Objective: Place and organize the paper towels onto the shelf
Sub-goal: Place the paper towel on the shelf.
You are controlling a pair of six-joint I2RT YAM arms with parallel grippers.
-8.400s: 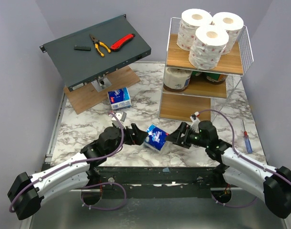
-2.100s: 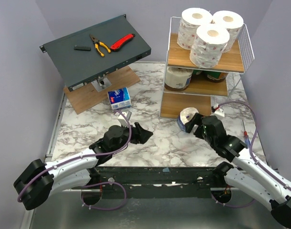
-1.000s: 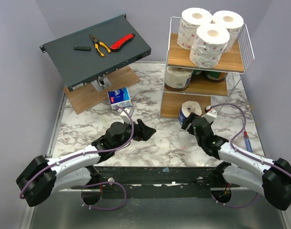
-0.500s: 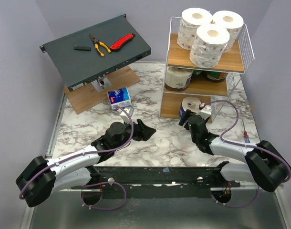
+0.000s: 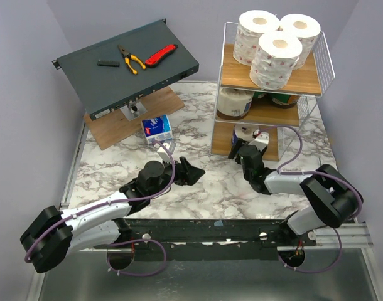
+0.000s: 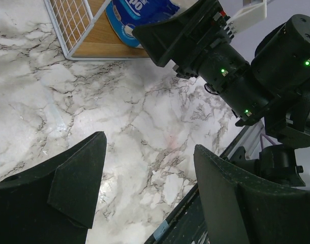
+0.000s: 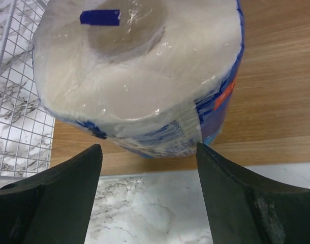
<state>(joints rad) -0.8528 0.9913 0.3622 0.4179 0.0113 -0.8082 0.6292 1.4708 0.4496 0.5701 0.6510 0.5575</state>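
Right wrist view puts the blue-and-white pack (image 7: 140, 76) standing on end on the bottom board (image 7: 277, 71) of the shelf (image 5: 306, 80), core hole up and its long axis roughly upright. It is dead ahead of my right gripper (image 7: 147, 146), just past the fingertips. Those jaws stand spread wide, with nothing between them but the board's front edge and a strip of table (image 6: 145, 101). Whether the tips touch the wrap, I can't tell.

My right arm is plainly the nearer one — the left gripper (image 6: 149, 145) hangs well apart over the marble toward the table's near edge, likewise spread and empty.

Against a second ago, the pack has gone from the board's front edge to deeper in toward the back, and the right arm has stretched in after it — the left has hardly stirred.
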